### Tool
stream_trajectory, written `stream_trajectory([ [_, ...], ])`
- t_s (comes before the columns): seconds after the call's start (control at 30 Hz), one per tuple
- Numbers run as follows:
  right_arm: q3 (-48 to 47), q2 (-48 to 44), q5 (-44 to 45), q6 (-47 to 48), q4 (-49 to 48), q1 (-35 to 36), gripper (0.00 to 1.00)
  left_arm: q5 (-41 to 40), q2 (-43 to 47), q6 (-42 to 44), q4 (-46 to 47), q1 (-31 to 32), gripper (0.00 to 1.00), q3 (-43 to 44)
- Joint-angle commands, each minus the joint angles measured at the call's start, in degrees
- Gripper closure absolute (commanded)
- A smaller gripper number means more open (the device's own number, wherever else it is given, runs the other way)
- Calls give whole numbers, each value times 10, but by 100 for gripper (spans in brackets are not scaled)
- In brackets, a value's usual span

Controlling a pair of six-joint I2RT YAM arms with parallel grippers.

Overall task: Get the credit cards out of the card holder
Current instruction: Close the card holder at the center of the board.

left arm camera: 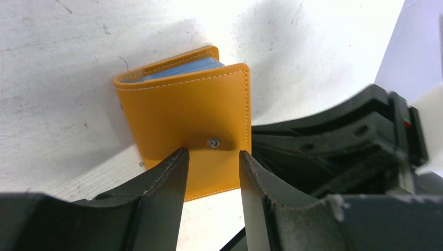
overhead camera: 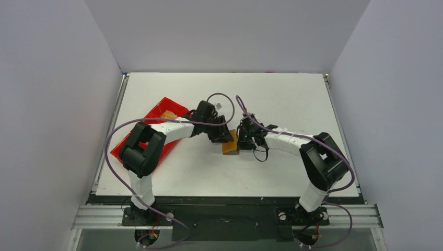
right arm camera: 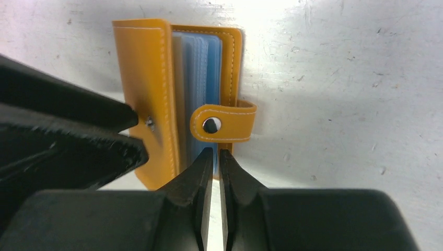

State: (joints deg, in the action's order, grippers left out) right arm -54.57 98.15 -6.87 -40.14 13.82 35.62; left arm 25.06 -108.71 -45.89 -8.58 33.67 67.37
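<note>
**Two Claws at the Little Wallet**

Saw the left arm (overhead camera: 172, 130) and the right arm (overhead camera: 292, 141) reaching in from the near edge to the middle of the white table (overhead camera: 292, 99). Found the card holder (right arm camera: 149, 78) lying there between the two claws, with its strap (right arm camera: 232, 124) undone and its top cover lifted a bit. Spotted the credit cards (right arm camera: 198, 78) tucked inside, a blue stack between the two covers.

Saw the left gripper (left arm camera: 212, 153) with its fingers partly apart. Found its tips over the middle of the top cover, one on each side of the small metal snap (left arm camera: 213, 142). Held nothing between them.

Saw the right gripper (right arm camera: 216, 151) with its fingers squeezed nearly together, only a thin slit left. Found its tips right at the edge of the cards, just under the strap. Could not tell if a card was pinched there.

Farther off to the left, spotted a red tray (overhead camera: 159, 107) with a small tan thing (overhead camera: 168, 114) in it, well apart from the card holder.
</note>
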Motion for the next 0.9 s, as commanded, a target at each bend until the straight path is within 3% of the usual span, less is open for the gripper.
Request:
stream_trajectory([
  [0.0,-2,-54,8,-3,14,-4,91,-25,-11,8,-3,3,62,33],
  [0.23,-15,-86,30,8,46,-5,86,-58,-28,14,-35,11,67,50],
  [0.57,-18,-127,66,15,83,-7,82,-102,-53,12,-75,20,86,67],
  [0.87,-12,-134,80,18,93,-20,77,-119,-57,-2,-76,25,92,63],
])
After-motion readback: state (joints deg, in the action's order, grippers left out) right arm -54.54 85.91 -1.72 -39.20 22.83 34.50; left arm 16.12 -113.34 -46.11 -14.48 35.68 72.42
